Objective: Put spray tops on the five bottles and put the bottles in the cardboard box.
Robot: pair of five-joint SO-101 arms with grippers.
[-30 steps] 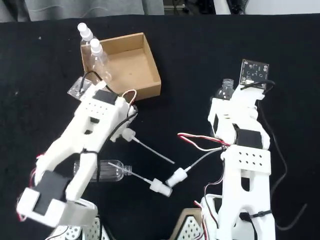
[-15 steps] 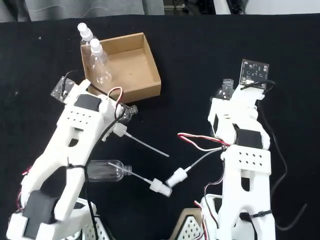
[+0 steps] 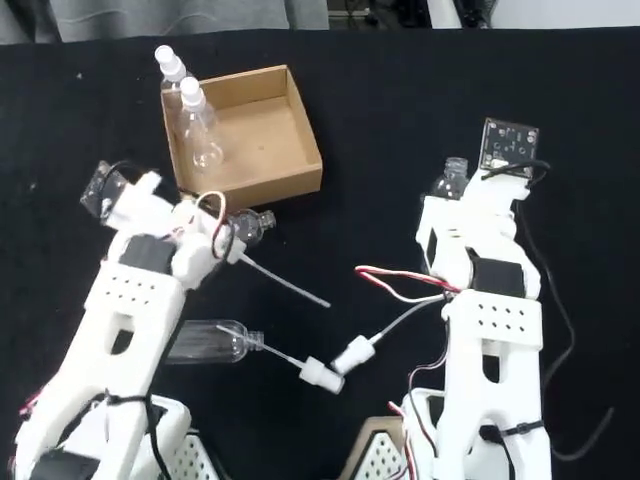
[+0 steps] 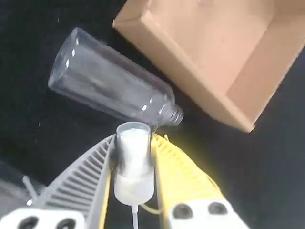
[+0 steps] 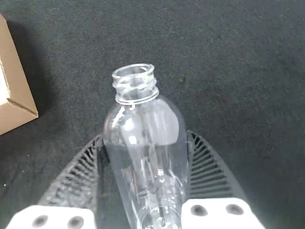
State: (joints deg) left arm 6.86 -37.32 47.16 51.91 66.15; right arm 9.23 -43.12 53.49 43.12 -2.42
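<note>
**Left arm.** The left fingers [image 4: 88, 169] (one grey, one yellow) are closed on a spray top [image 4: 134, 164], which is gripped by its sides; its thin tube runs back between them. Just beyond the top, bottle A [image 4: 112, 88] is seen lying on the black tabletop [image 4: 28, 119]. Its uncapped mouth points past the top and is not touching it. Bottle A lies beside the outer wall of the box [image 4: 190, 90]. In the high view the left arm [image 3: 125, 310] is placed at the near-left corner of the box [image 3: 270, 178], and the tube of the gripped top [image 3: 228, 253] is seen slanting out over the tabletop towards the centre.

**Right arm.** The right fingers [image 5: 78, 174] are closed around bottle B [image 5: 143, 143], which is clamped by its body. Its threaded mouth is bare and points away from the wrist. From above, bottle B [image 3: 452, 178] is shown at the tip of the right arm [image 3: 490, 320], well apart from the box.

**Other items.** Two capped bottles [image 3: 198, 125] are seen inside the box, against its left wall. Bottle C [image 3: 200, 342] lies on its side near the left arm. The tube of a loose top [image 3: 320, 376] reaches its mouth. A second loose top [image 3: 355, 352] lies just beside the first, between the two arms.
</note>
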